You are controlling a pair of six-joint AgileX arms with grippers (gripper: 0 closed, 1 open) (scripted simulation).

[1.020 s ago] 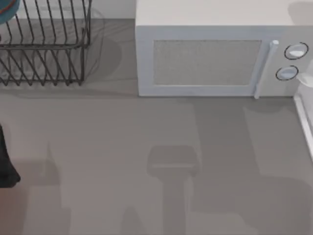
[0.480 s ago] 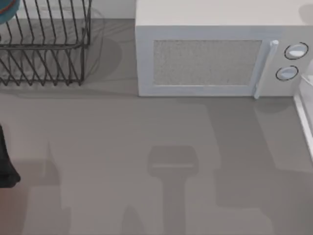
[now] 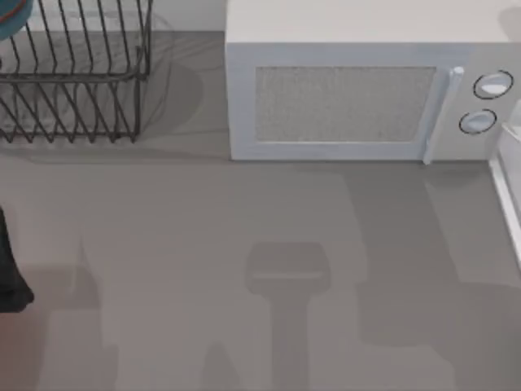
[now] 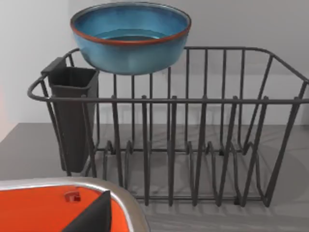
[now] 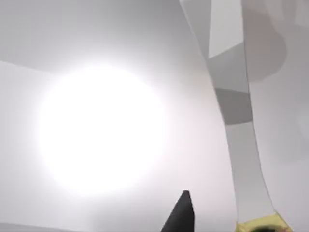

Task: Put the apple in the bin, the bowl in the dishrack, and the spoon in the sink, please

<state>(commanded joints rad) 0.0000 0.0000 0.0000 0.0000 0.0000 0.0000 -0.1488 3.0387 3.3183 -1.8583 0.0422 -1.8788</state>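
Observation:
The teal-blue bowl [image 4: 130, 36] with its reddish rim sits upright on top of the black wire dishrack [image 4: 193, 145], near the rack's black cutlery holder [image 4: 75, 116]. In the top view the dishrack [image 3: 77, 77] stands at the back left, with a sliver of the bowl [image 3: 10, 15] at the corner. One dark fingertip [image 4: 94, 212] of my left gripper hangs over the orange bin [image 4: 130, 212] with a silver rim. One dark fingertip [image 5: 181, 212] of my right gripper points at a pale, glaring surface. The sink's white rim [image 3: 506, 199] runs along the right edge. Apple and spoon are out of view.
A white microwave [image 3: 350, 98] stands at the back, between the dishrack and the sink. My left arm [image 3: 10, 269] shows as a dark shape at the left edge. Arm shadows fall across the grey table [image 3: 203, 212]. A yellow patch [image 5: 263, 224] lies beside the right fingertip.
A small white shape beside the microwave's knobs has slipped towards the right edge. The shadow on the right half of the table has shifted right. The left arm has not moved.

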